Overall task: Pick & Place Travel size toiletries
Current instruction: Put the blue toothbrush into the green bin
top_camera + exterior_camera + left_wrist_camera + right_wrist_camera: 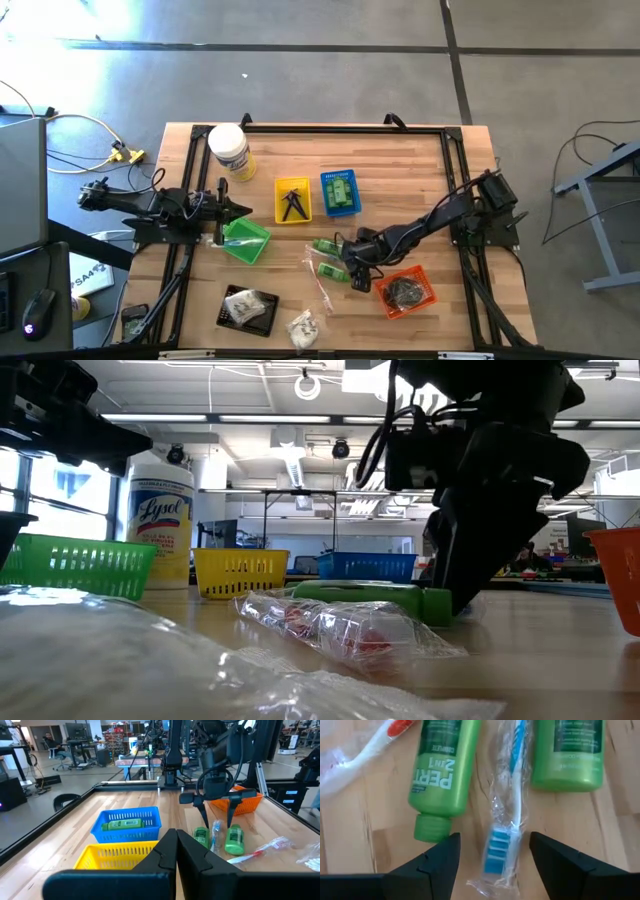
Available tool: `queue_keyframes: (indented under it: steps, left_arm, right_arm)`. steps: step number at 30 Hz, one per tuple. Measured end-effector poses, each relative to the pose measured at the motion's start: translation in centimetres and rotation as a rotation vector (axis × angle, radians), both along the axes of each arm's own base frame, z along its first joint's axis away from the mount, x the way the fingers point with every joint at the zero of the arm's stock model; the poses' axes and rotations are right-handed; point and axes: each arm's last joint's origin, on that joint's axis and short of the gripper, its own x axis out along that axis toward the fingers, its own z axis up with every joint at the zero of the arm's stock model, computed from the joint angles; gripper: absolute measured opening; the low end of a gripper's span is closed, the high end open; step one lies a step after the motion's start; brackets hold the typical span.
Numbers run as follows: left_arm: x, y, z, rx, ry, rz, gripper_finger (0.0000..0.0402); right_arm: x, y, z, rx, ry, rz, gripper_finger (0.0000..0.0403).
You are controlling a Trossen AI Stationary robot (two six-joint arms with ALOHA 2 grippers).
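Two green bottles lie on their sides on the wooden table. Between them lies a blue toothbrush in a long clear packet. A red-and-white toothbrush in its packet lies beside them. My right gripper points steeply down, open, with one finger on either side of the blue toothbrush's head end, touching nothing that I can see. My left gripper waits shut at the table's left, above the green basket.
A blue basket holds green bottles; a yellow basket holds small black pieces. An orange basket stands by my right gripper. A black tray, a clear packet and a big white jar stand around.
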Motion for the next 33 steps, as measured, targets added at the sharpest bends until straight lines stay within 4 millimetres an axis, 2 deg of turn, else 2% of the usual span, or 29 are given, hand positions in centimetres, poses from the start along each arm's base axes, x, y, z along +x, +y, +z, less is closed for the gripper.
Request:
queue_keyframes:
  steps: [4, 7, 14, 16, 23, 28, 33]
  left_arm:
    - [0.0, 0.0, 0.0, 0.000, 0.000, 0.000, 0.0000]
    - [0.0, 0.0, 0.0, 0.000, 0.000, 0.000, 0.0000]
    - [0.0, 0.0, 0.0, 0.000, 0.000, 0.000, 0.0000]
    - [0.0, 0.0, 0.0, 0.000, 0.000, 0.000, 0.0000]
    - [0.0, 0.0, 0.0, -0.008, -0.001, 0.000, 0.0000]
    - [0.0, 0.0, 0.0, -0.024, -0.002, 0.000, 0.0000]
    - [0.0, 0.0, 0.1, -0.054, -0.013, 0.000, 0.0000]
  right_arm:
    - [0.1, 0.0, -0.4, -0.017, 0.004, -0.007, 0.0231]
    - [0.1, 0.0, -0.5, -0.021, 0.004, -0.009, 0.0207]
    - [0.1, -0.2, -0.5, -0.030, 0.005, -0.016, 0.0081]
    - [0.2, -0.1, -0.5, -0.020, -0.006, -0.011, 0.0055]
    - [-0.4, -0.1, 0.9, 0.017, -0.007, 0.015, 0.0056]
    - [-0.9, -0.4, 4.4, 0.024, -0.114, 0.001, 0.0086]
    - [-1.1, -0.7, 6.7, -0.024, -0.241, -0.002, 0.0058]
